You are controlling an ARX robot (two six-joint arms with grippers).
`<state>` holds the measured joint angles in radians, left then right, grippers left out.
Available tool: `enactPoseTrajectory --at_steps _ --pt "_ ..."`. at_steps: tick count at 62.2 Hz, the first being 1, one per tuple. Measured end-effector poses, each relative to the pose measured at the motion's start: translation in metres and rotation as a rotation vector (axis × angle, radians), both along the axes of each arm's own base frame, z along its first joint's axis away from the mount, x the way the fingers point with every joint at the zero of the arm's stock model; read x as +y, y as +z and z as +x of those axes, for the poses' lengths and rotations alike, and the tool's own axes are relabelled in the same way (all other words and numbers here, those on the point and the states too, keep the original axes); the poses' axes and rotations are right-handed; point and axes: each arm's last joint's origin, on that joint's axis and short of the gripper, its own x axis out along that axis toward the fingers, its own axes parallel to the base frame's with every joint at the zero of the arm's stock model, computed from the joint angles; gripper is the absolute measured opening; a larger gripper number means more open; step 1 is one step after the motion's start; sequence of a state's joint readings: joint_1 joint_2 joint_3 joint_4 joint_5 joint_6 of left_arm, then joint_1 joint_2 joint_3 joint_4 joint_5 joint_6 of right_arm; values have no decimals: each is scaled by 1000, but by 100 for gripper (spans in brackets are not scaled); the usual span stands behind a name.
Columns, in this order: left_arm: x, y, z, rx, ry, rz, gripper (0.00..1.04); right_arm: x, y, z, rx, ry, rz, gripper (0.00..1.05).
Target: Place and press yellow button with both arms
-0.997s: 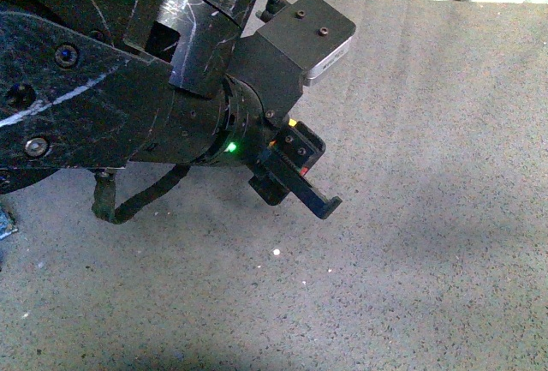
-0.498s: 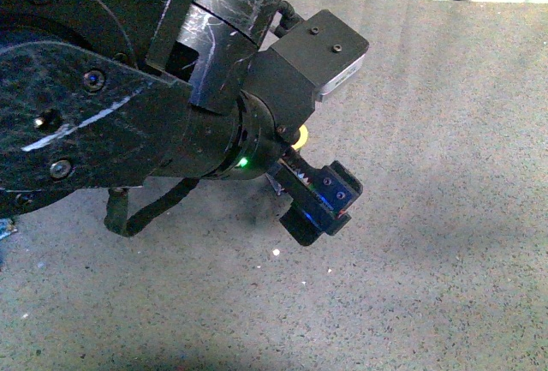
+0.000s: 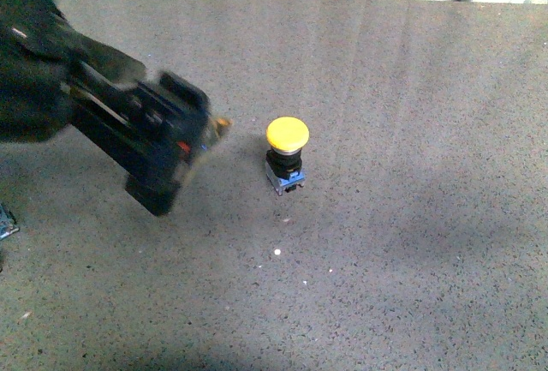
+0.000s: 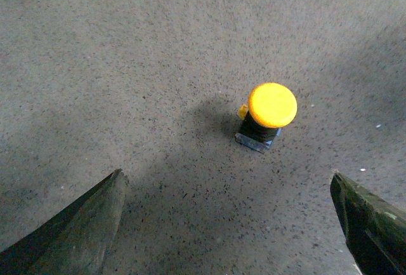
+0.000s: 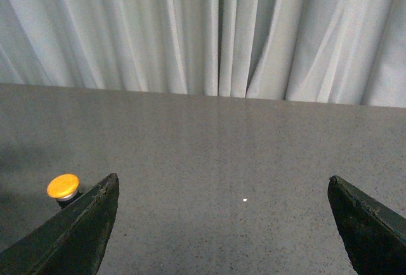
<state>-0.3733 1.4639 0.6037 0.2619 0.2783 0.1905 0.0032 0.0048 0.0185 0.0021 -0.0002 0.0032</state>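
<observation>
The yellow button stands upright on the desk, held by neither gripper.
Blurred left gripper, jaws wide apart, near it without touching; right gripper also spread, button well beyond one finger.

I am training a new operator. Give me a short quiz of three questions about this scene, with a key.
1. True or false: the yellow button stands on its base on the table, and no gripper touches it.
2. The left gripper is: A) open, B) shut on the button, C) shut on nothing.
3. Fill in: behind the table hangs a pale ____.
Key: 1 true; 2 A; 3 curtain.
</observation>
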Motion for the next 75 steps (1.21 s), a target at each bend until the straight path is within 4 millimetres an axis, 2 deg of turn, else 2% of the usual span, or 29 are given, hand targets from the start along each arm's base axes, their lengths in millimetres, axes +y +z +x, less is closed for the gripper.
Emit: enactPoseTrajectory --at_steps 11,16,21,24,29,32,41,46,48,50,63,66,70,75 --pt "54 43 -17 -38 120 -184 95 0 0 0 0 0 0 96" --pt "81 49 -33 -355 468 -169 80 0 0 0 0 2 0 96" --pt "103 47 -57 -497 660 -176 66 0 0 0 0 0 0 96" --pt "109 44 -73 -533 706 -184 57 0 0 0 0 -3 0 96" --pt "107 38 -88 -551 678 -201 42 0 0 0 0 0 0 96" --pt "108 35 -91 -552 679 -201 36 0 0 0 0 0 0 96" --pt "108 23 -103 -538 683 -199 5 0 0 0 13 6 1 96" --pt "108 21 -108 -544 690 -203 1 -1 1 3 339 82 30 96" --pt "108 21 -110 -547 689 -205 1 -3 4 8 490 80 36 96" --pt "108 19 -112 -547 686 -206 1 -4 6 14 546 71 29 96" --pt "108 12 -121 -541 688 -203 1 -6 26 69 573 96 -48 96" --pt "108 12 -124 -544 688 -204 1 3 27 94 585 127 -64 96" --pt "108 11 -126 -546 688 -205 1 13 25 113 600 151 -84 96" --pt "108 6 -128 -557 687 -209 1 36 20 140 616 206 -118 96"
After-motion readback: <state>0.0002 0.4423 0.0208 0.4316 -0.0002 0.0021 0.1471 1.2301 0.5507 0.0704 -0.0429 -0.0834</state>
